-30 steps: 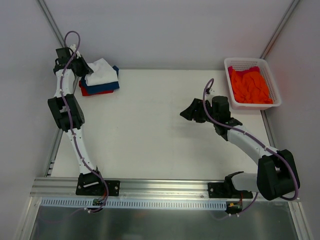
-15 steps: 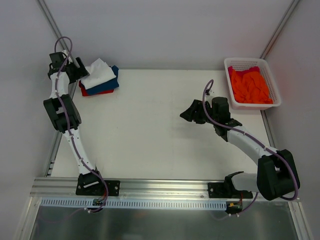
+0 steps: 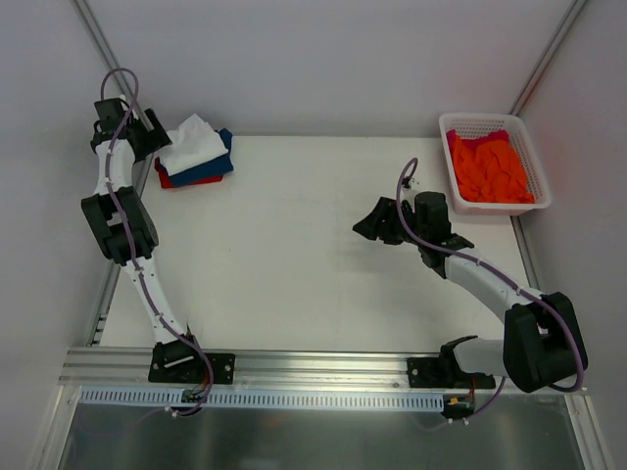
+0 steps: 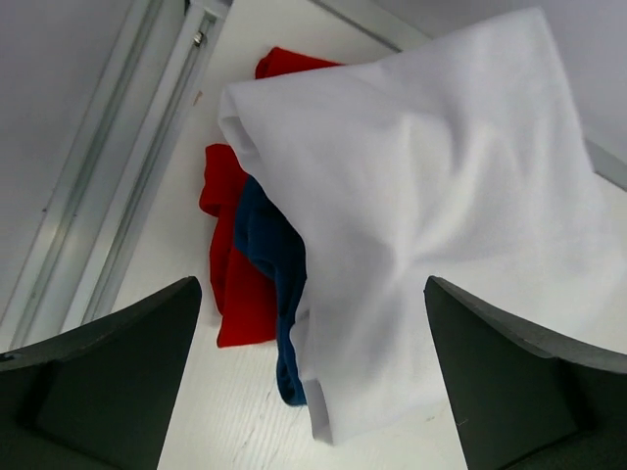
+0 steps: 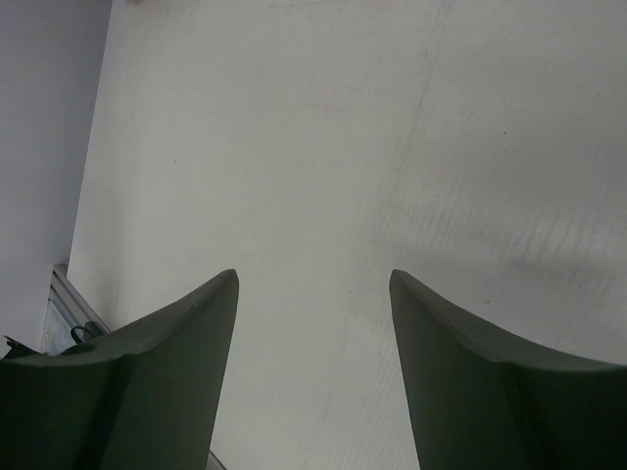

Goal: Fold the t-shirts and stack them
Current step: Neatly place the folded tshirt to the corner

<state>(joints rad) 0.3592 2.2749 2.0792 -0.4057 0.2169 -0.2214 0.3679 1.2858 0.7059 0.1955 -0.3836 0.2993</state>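
Observation:
Three folded t-shirts lie stacked at the table's back left corner: a white one [image 3: 194,142] on top, a blue one [image 3: 211,168] under it, a red one [image 3: 168,179] at the bottom. My left gripper [image 3: 149,137] hovers just left of the stack, open and empty. In the left wrist view the white t-shirt [image 4: 441,196] drapes over the blue [image 4: 269,245] and red [image 4: 230,284] edges, below my left gripper [image 4: 312,284]. An orange t-shirt [image 3: 490,168] lies crumpled in the basket. My right gripper [image 3: 364,223] hangs open over bare table right of centre, as the right wrist view [image 5: 313,276] shows.
The white lattice basket [image 3: 532,157] stands at the back right corner, with a strip of red cloth [image 3: 480,135] at its far end. A metal rail [image 4: 108,196] runs along the table's left edge beside the stack. An aluminium beam [image 3: 323,364] crosses the near edge.
My left gripper has opened, let go of the white t-shirt and drawn back to the left of the stack. The right arm has not moved.

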